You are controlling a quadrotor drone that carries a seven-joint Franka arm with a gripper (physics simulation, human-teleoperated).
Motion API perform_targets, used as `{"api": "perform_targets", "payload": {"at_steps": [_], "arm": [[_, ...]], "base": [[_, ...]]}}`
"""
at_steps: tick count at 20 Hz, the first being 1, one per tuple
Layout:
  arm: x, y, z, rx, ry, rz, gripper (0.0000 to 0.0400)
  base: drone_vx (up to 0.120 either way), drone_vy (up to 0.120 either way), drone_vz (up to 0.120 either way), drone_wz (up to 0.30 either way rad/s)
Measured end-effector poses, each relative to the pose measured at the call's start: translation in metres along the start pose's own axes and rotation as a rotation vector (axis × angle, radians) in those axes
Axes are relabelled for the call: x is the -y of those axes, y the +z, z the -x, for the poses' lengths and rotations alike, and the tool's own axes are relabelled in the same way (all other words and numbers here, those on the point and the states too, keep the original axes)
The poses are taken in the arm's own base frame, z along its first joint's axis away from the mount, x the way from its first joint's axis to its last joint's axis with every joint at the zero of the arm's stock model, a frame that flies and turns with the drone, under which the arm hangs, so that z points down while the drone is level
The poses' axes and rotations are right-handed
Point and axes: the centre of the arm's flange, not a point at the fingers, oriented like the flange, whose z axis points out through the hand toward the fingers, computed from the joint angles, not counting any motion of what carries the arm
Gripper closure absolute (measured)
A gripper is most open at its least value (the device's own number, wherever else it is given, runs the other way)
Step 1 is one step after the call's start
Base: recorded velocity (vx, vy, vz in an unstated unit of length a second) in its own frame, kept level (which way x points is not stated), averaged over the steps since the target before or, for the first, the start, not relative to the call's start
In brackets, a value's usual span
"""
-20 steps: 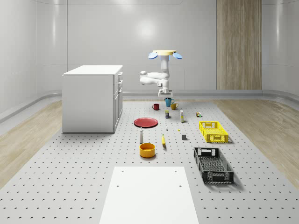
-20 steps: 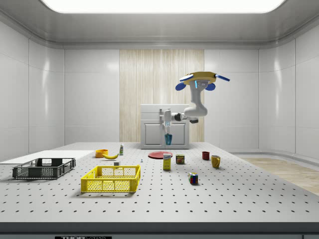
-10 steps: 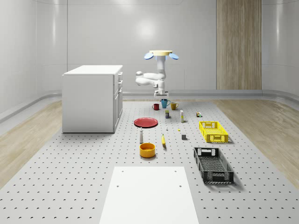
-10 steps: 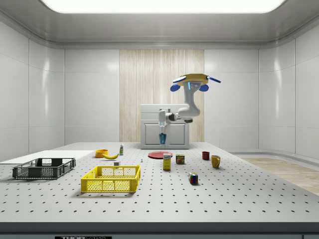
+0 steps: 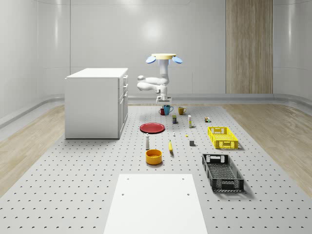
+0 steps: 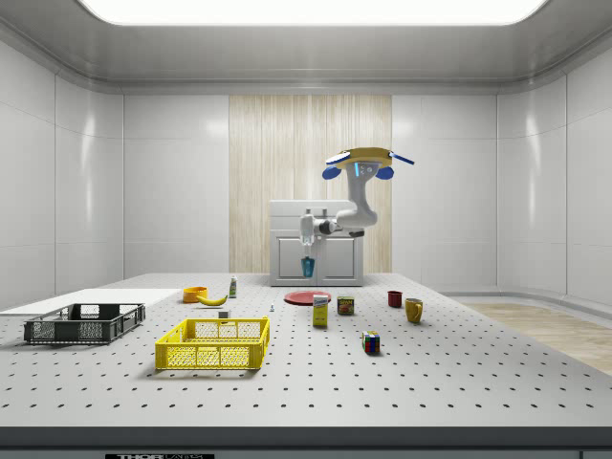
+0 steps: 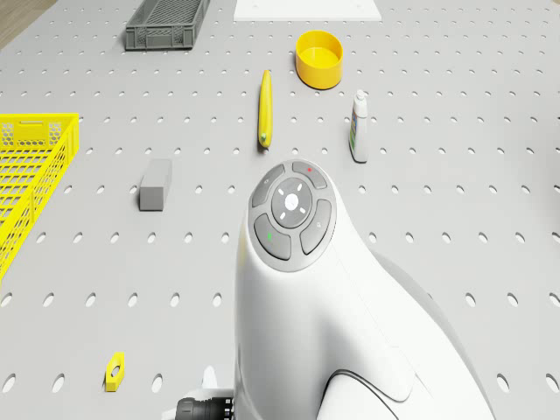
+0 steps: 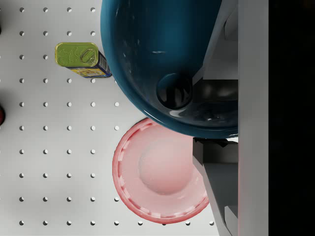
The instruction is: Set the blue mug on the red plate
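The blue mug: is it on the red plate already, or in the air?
In the air: the gripper holds the blue mug above the red plate.

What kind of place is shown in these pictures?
Probably a simulated robotics test room: a large perforated table holds scattered household items, such as a banana and a yellow crate, and a white cabinet stands on it.

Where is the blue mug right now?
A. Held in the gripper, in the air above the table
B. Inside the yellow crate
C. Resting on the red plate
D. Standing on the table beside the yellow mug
A: the side view shows the mug hanging from the gripper, clear above the plate.
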Motion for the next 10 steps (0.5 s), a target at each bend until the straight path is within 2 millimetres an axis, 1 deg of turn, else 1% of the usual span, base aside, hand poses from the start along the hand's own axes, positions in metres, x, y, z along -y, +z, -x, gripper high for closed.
{"api": "perform_targets", "payload": {"at_steps": [4,5,10], "arm": [[0.0,0.0,0.0,0.0,0.0,0.0,0.03],[0.0,0.0,0.0,0.0,0.0,0.0,0.03],[0.0,0.0,0.0,0.0,0.0,0.0,0.03]], "base": [[0.0,-0.12,-0.12,0.0],[0.0,-0.12,-0.04,0.0],[0.0,-0.12,0.0,0.0]]}}
